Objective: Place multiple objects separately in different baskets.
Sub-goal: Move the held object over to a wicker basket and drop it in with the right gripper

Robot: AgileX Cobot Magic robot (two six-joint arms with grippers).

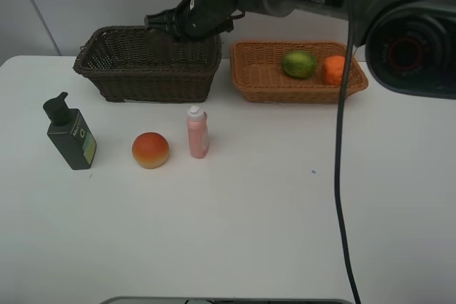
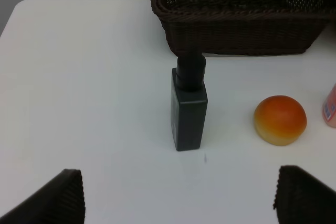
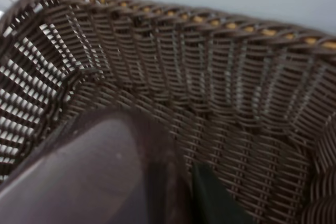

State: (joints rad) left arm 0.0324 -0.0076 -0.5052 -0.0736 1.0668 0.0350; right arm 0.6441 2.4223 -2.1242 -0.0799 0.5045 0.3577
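Bright, even light, soft shadows; the translucent purple cup (image 3: 100,177) blurs close-up.

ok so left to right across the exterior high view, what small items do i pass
dark green pump bottle → red-orange peach-like fruit → pink white-capped bottle → green round fruit → orange

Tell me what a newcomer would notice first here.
The right arm's tool reaches across over the dark brown basket at the back left, apparently gripping a translucent purple cup above its inside. Next, the tan basket at the back right holds a green fruit and an orange. On the table in front stand a dark pump bottle, a peach-like fruit and a pink bottle.
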